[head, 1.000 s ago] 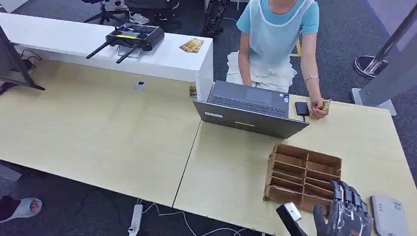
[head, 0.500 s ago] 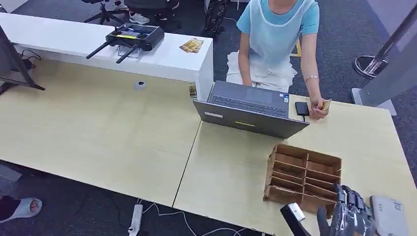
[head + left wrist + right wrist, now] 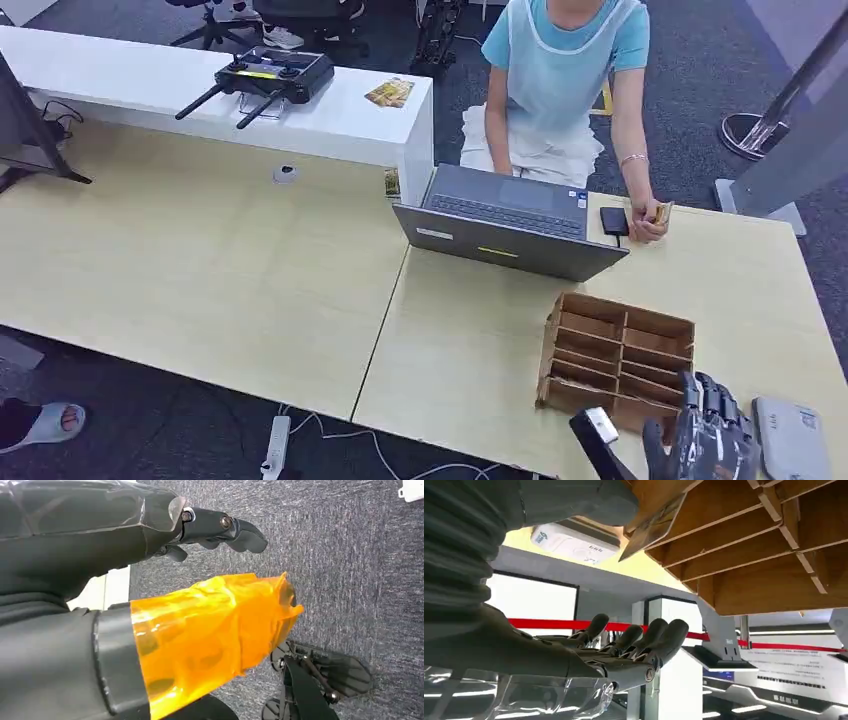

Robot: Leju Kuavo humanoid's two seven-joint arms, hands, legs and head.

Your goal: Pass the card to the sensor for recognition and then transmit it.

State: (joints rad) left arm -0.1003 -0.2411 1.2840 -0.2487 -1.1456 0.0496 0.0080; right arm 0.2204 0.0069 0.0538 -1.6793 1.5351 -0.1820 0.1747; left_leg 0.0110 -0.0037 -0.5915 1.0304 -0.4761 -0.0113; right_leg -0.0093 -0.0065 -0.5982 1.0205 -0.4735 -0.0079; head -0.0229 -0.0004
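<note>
A card (image 3: 651,527) sticks out of a slot of the wooden rack (image 3: 744,545), right beside the thumb (image 3: 574,500) of my right hand (image 3: 589,645). The darker fingers (image 3: 649,640) stretch out well apart from the thumb and grip nothing. In the head view my right hand (image 3: 708,440) hovers at the near right corner of the rack (image 3: 615,355), with the white sensor (image 3: 790,437) just to its right; the wrist view also shows the sensor (image 3: 574,542). My left hand (image 3: 210,527) hangs over grey carpet with nothing in it.
A person sits behind an open laptop (image 3: 510,225) and holds another card (image 3: 661,213) next to a small black device (image 3: 614,221). A remote controller (image 3: 270,75) lies on the white counter at the back. The table's near edge (image 3: 450,455) is close to my right hand.
My right hand has slid slightly toward the table's near edge, staying at the rack's near corner. The person and the other things have not moved.
</note>
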